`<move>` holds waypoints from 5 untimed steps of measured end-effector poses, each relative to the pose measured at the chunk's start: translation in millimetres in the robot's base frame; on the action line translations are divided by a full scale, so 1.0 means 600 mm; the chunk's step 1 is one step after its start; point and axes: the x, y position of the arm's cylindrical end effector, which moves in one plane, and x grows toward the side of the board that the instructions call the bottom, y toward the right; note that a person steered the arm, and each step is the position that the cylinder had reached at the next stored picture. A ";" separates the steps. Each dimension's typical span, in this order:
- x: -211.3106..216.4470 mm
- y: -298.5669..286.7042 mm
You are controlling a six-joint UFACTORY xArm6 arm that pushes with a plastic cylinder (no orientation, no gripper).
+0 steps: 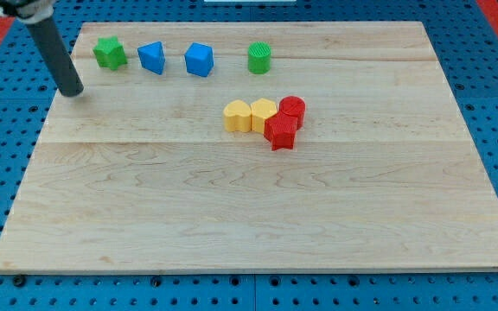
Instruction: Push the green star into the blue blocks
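The green star (pixel 109 53) lies near the board's top left. Just to its right is a blue triangular block (pixel 152 57), then a blue cube-like block (pixel 199 60). A small gap separates the star from the nearer blue block. My tip (pixel 73 90) rests on the board's left edge, below and to the left of the star, not touching it. The dark rod slants up to the view's top left.
A green cylinder (pixel 259 57) stands right of the blue blocks. Two yellow blocks (pixel 250 115) and two red blocks (pixel 284 122) cluster together near the board's middle. The wooden board (pixel 249 216) lies on a blue perforated table.
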 end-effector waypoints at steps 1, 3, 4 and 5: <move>-0.092 0.004; -0.118 0.124; -0.118 0.097; -0.114 0.024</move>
